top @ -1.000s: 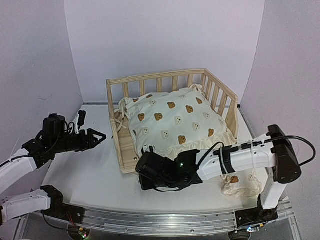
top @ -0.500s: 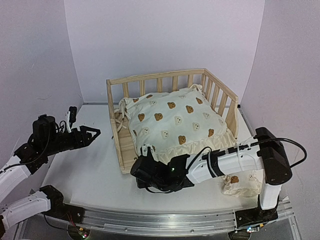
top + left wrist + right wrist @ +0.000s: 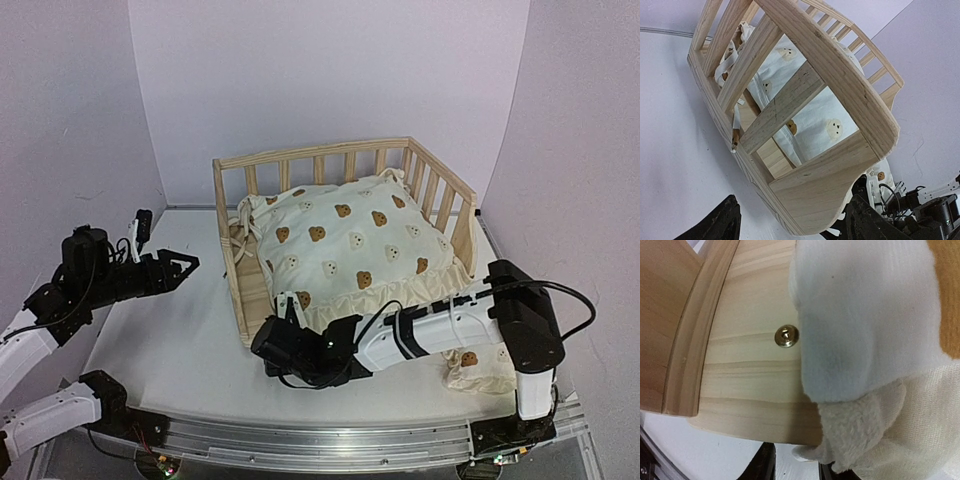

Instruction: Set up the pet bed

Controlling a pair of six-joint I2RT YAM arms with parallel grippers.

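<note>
Left gripper (image 3: 186, 267) released, clear of the pet bed (image 3: 310, 153); right gripper (image 3: 284, 308) at front corner of cushion (image 3: 350, 240), likely to seat it; its clench cannot be told.

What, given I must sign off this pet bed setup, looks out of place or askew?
The cushion sits rotated in the pet bed, its frilled edge overhanging the open front. The small matching pillow lies outside on the table, partly under the right arm.

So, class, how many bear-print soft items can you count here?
2: the large cushion inside the pet bed, and a small pillow on the table behind the right arm, partly hidden by it.
</note>
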